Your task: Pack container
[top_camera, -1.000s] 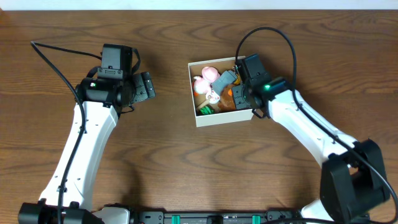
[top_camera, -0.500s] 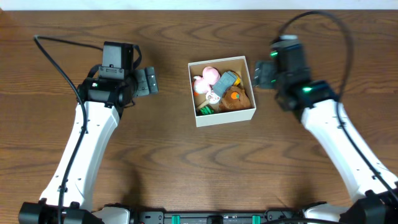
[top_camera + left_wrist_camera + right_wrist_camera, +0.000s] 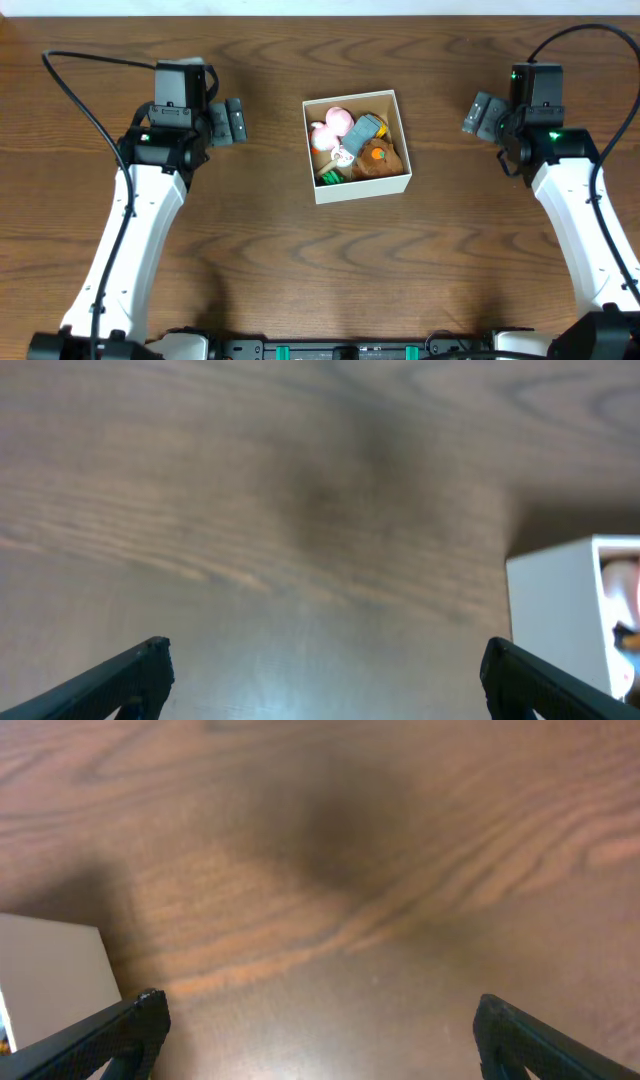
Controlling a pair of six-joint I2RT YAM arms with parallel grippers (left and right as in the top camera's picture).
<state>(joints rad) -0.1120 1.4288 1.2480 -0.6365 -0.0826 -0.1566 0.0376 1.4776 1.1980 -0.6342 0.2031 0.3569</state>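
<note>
The container (image 3: 360, 188) is a square white-walled box in the middle of the table, holding several small toys: a pink one (image 3: 330, 128), a grey one (image 3: 362, 130) and a brown one with an orange patch (image 3: 378, 156). My left gripper (image 3: 233, 121) hangs open over bare wood to the box's left, nothing between its fingers. My right gripper (image 3: 480, 114) stands open and empty to the box's right. The left wrist view shows the container's white wall (image 3: 560, 610) at the right edge; in the right wrist view a white corner of the container (image 3: 50, 970) sits at the left.
Dark wooden table (image 3: 300, 260) all round the box. Black cables loop from both arms above the table's far side. The table's far edge runs along the top of the overhead view.
My right gripper has let go over the box, opened wide and pulled away to the right. The left gripper has drifted slightly toward the table's far side and up, staying open.
</note>
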